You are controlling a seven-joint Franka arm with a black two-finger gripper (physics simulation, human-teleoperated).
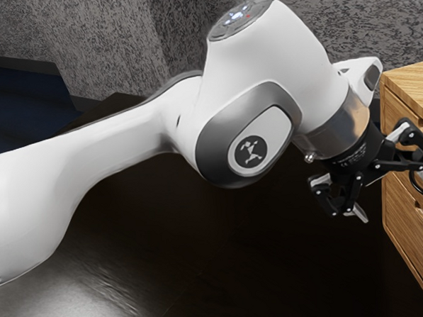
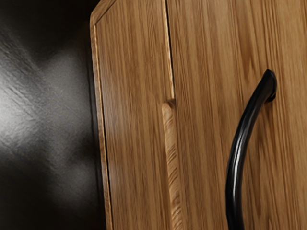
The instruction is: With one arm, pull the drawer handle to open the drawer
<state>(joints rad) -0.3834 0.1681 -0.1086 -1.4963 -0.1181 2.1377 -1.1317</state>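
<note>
The drawer [image 1: 406,219] sits at the right edge of the exterior view, a front of warm, light oak with fine grain running along it and a rounded outer border. In the wrist view the same wood [image 2: 211,72] carries the drawer handle [image 2: 237,153], a slim, glossy black bar bowed outward in a shallow arc, one end fixed into the wood. The drawer stands shut.

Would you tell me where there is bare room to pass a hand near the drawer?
The dark tabletop below the arm is bare, out to the cabinet foot. It is crowded at the drawer front, where the claw sits close by the black handle.
</note>
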